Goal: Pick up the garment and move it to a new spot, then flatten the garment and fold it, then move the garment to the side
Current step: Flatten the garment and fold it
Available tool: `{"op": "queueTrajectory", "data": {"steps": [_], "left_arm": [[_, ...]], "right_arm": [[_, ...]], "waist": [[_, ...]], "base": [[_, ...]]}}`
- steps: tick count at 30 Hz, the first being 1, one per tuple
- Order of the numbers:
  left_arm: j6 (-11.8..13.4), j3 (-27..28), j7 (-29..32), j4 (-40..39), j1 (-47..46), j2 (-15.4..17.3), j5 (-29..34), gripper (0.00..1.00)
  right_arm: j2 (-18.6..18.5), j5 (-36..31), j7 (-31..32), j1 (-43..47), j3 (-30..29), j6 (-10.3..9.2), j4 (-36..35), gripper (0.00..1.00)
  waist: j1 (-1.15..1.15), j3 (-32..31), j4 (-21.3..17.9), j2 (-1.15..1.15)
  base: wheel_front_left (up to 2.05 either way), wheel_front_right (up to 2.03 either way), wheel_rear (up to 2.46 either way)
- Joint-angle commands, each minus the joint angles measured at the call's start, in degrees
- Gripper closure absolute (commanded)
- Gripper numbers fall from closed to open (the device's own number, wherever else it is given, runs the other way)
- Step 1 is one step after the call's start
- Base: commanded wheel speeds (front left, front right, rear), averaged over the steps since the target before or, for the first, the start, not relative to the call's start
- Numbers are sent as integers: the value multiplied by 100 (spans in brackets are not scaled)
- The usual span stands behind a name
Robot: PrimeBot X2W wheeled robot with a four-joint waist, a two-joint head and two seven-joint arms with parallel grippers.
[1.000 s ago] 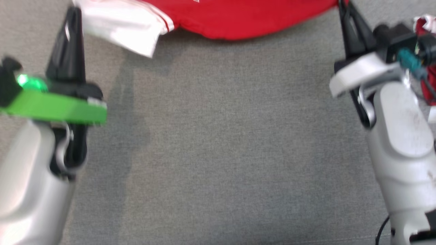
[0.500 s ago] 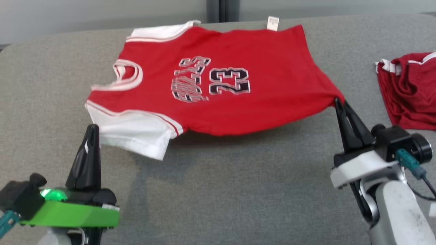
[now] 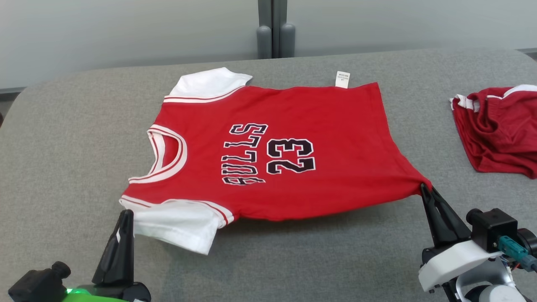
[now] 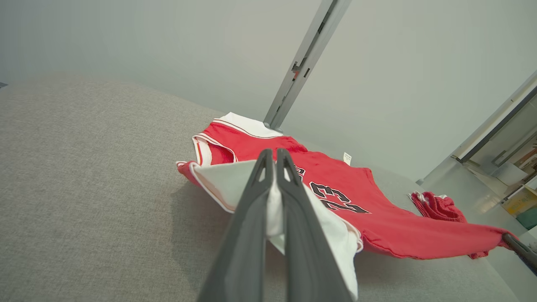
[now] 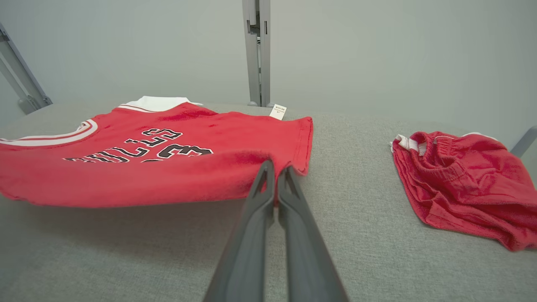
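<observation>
We've got a grey counter (image 3: 63,147), the red jersey (image 3: 335,126) across its middle with its near edge lifted, red shorts (image 3: 495,130) bunched at the right, and our left gripper (image 3: 125,216) and right gripper (image 3: 424,191), jaws clamped on the white sleeve and the hem corner.

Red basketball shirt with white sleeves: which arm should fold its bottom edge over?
Probably right: the right pincer is shut on the red shirt at its bottom corner; the left pincer grips a white sleeve.
</observation>
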Motion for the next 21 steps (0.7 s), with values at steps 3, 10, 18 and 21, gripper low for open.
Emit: {"op": "queueTrajectory", "data": {"steps": [3,10,18,21], "left_arm": [[-110,-50,54,305,-121,-43,-119,100],[-381,-173,71,1032,-598,-163,-163,100],[-619,-287,164,1672,-1359,-217,-61,100],[-700,-353,190,1960,-1739,-286,-2,100]], "right_arm": [[-7,172,62,-60,-26,-7,262,100],[-9,315,229,-401,80,-7,982,100],[-11,478,306,-787,175,-7,1395,100],[-10,615,285,-966,113,-7,1497,100]], "waist": [[1,125,-3,0],[1,362,-12,0],[1,580,-62,0],[1,663,-102,0]], "base": [[0,0,0],[0,0,0],[0,0,0],[0,0,0]]}}
